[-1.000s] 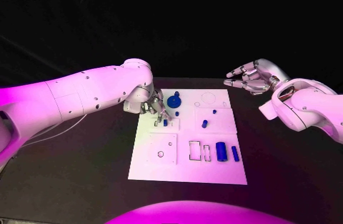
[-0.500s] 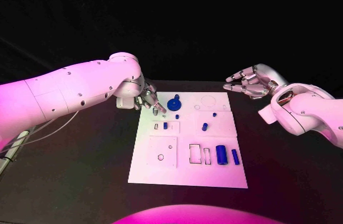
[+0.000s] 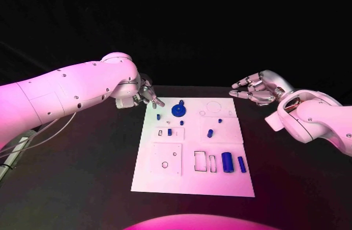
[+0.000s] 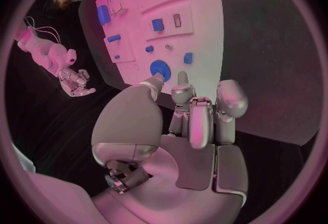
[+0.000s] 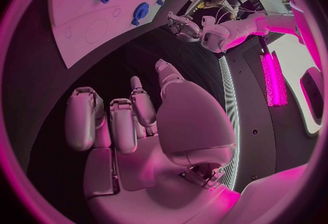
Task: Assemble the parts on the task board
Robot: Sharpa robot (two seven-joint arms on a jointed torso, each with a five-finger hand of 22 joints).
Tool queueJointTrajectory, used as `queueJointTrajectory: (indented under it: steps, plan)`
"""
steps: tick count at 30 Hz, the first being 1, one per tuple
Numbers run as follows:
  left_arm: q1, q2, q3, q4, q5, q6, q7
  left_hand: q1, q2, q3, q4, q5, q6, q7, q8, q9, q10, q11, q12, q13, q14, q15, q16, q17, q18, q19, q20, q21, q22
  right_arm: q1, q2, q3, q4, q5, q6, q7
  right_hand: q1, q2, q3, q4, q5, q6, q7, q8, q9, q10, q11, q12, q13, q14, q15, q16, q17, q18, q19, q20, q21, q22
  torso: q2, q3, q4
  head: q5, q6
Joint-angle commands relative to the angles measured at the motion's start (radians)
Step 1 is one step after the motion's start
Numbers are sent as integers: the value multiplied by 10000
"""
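The white task board [image 3: 192,181] lies in the middle of the black table. On its far part stand a blue gear [image 3: 178,108] and a small blue peg [image 3: 158,116] by the left edge. More small blue pegs [image 3: 169,132] sit mid-board, and two blue cylinders [image 3: 227,162] lie near the front right. My left hand [image 3: 147,96] hovers just off the board's far left corner, fingers apart and empty; in the left wrist view the hand [image 4: 194,120] hangs over the gear [image 4: 160,68]. My right hand [image 3: 255,89] hangs beyond the far right corner, loosely spread, holding nothing [image 5: 130,120].
Black table [image 3: 81,169] surrounds the board on all sides. Empty outlined slots [image 3: 199,156] and a square recess plate [image 3: 166,157] mark the board's near half. A cable [image 3: 44,133] trails under my left arm.
My left hand has drawn back from a little further in over the board to its far left corner. The small blue peg by the left edge now stands uncovered. The right hand barely moved.
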Motion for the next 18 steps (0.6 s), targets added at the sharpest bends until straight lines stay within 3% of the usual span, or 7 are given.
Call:
queueJointTrajectory:
  steps: [1, 7, 10, 18]
  plan:
    - [12, 75, 3, -90, -684, -91, 144, -45, -74, -41, 77, 7, 31, 37, -60, -58, -74, 12, -71, -44, 581, 68, -70, 875, 117, -81, 7, -73, -35, -10, 28, 2, -15, -42, 55, 70, -99, 20, -45, 11, 44, -18, -62, 55, 14, 23, -33, -5, -8, 677, -73, -45, 1102, 130, -33, 2, -36, 881, 22, 8, -17, 50, 5]
    - [-28, 261, -40, -376, -901, 151, 139, -141, -90, -148, 82, 7, 56, 49, -109, -142, -120, 24, -113, -115, 559, 83, -105, 826, 130, -122, 25, -115, -99, -21, 67, 2, -30, -35, 51, 79, -99, 22, -45, 12, 45, -18, -62, 55, 14, 22, -33, -6, -9, 677, -73, -45, 1101, 130, -32, 2, -36, 881, 11, 16, -18, 104, -29]
    - [-113, 399, -63, -581, -978, 275, 133, -194, -89, -210, 87, 7, 66, 54, -138, -191, -138, 31, -120, -135, 549, 91, -119, 807, 136, -144, 33, -138, -132, -30, 95, 2, -40, -47, 56, 91, -98, 33, -47, 17, 53, -18, -63, 59, 15, 20, -34, -9, -13, 676, -74, -50, 1096, 130, -30, 1, -35, 883, 30, -10, -29, 101, -22]
    - [-334, 710, -93, -1081, -1029, 512, 126, -272, -100, -307, 88, 8, 91, 58, -171, -256, -155, 37, -120, -155, 540, 98, -129, 794, 139, -154, 42, -151, -145, -41, 131, 2, -42, -47, 58, 111, -98, 33, -47, 17, 53, -18, -63, 59, 15, 20, -34, -9, -13, 676, -74, -50, 1096, 130, -30, 1, -35, 883, 52, -9, -49, 133, -29]
